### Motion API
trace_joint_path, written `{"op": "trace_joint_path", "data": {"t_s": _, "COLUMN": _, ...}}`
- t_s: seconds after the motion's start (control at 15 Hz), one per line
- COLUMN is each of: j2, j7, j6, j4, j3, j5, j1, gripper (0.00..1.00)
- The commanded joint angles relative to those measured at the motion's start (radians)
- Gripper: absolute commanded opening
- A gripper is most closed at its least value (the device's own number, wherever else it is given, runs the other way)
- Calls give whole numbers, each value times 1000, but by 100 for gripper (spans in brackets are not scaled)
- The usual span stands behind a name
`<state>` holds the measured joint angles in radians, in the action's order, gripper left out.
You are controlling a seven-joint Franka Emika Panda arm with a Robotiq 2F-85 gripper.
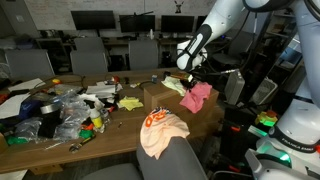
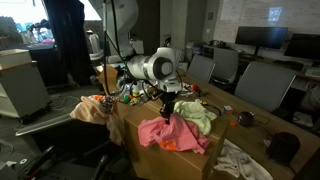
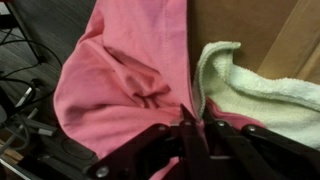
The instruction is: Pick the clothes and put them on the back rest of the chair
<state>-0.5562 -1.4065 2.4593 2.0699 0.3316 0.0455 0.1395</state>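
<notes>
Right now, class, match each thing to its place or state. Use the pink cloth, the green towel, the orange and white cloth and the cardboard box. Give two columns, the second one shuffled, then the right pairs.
Things
1 pink cloth
2 green towel
3 orange and white cloth
4 box

Place or state
A draped over the chair back rest
B brown, beneath two cloths
C pinched by the gripper
D lying loose on the box, beside the pink cloth

Pairs: 1-C, 2-D, 3-A, 4-B
</notes>
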Motion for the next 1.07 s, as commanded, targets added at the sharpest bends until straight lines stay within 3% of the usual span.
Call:
{"op": "trace_joint_path", "data": {"t_s": 0.0, "j2": 146, "j7": 1, "j6": 19, "j4": 95, "j3": 18, "j5": 7, "j1": -32, "gripper": 6}}
{"op": "trace_joint_path", "data": {"t_s": 0.53, "j2": 415, "j7": 24, "j6": 39, "j4": 204, "j3": -22, "j5": 15, "j1": -36, "gripper": 5}}
{"op": "trace_joint_path", "data": {"t_s": 1.0, "j2": 560, "j7": 53, "j6": 33, "j4": 241, "j3": -87, "j5": -1, "j1": -23, "gripper": 4}}
